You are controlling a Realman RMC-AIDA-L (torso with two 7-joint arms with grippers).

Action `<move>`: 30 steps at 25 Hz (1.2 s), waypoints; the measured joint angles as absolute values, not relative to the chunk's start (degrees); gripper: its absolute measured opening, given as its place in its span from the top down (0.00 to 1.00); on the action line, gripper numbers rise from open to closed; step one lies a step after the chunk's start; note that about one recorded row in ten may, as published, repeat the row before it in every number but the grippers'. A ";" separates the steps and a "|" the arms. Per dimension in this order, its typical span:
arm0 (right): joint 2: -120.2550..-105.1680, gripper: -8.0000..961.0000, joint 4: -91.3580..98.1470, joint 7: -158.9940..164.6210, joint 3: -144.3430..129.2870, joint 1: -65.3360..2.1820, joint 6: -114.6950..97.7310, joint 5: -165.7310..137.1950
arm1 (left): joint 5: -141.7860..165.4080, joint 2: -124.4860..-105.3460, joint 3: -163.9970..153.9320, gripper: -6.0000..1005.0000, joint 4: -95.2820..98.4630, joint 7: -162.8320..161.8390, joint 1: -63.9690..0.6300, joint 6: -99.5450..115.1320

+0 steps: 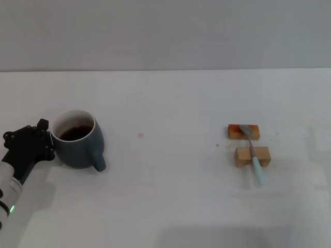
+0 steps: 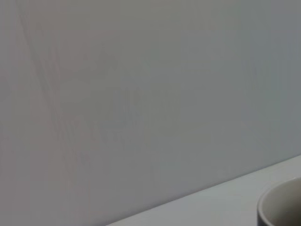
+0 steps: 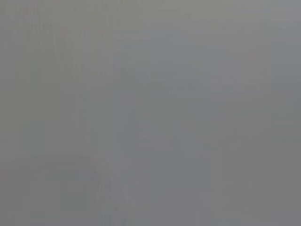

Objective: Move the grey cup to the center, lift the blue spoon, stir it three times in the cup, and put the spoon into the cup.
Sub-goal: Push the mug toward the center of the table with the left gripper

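The grey cup stands at the table's left, with dark brown liquid inside and its handle turned toward the front right. Its rim also shows in a corner of the left wrist view. My left gripper is shut, right against the cup's left side. The blue spoon lies at the right across two small wooden blocks, bowl on the far block, pale-blue handle pointing toward the front. My right gripper is out of view.
The far wooden block and the near wooden block sit close together under the spoon. The white table stretches between cup and spoon. A grey wall stands behind the table's far edge. The right wrist view shows only plain grey.
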State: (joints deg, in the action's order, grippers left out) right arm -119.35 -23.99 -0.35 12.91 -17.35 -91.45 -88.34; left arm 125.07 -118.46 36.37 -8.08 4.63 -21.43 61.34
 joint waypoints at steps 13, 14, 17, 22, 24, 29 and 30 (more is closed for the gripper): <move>-119.35 0.27 -23.97 -0.35 12.92 -16.87 -91.45 -88.34 | 125.23 -118.64 31.03 1.00 -12.82 4.60 -21.52 61.40; -119.35 0.27 -23.99 -0.35 12.92 -16.87 -91.46 -88.34 | 125.24 -118.65 30.57 1.00 -13.15 4.60 -21.52 61.40; -119.35 0.27 -24.02 -0.35 12.92 -16.86 -91.54 -88.34 | 125.29 -118.66 29.41 1.00 -13.78 4.65 -21.53 61.41; -119.35 0.28 -24.02 -0.35 12.90 -16.68 -92.09 -88.33 | 124.91 -118.53 30.24 1.00 -12.27 4.66 -21.59 61.34; -119.35 0.28 -24.02 -0.35 12.89 -16.69 -92.09 -88.33 | 124.81 -118.48 30.61 1.00 -11.41 4.66 -21.92 61.23; -119.35 0.28 -24.08 -0.35 12.84 -16.71 -92.20 -88.33 | 124.77 -118.47 30.95 1.00 -10.91 4.66 -22.53 60.94; -119.35 0.28 -24.08 -0.35 12.83 -16.72 -92.20 -88.32 | 124.82 -118.47 30.94 1.00 -10.96 4.66 -22.59 60.93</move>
State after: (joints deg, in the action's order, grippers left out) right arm -119.35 -24.08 -0.35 12.83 -16.72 -92.20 -88.32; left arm 124.82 -118.47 30.94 -10.96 4.66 -22.59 60.93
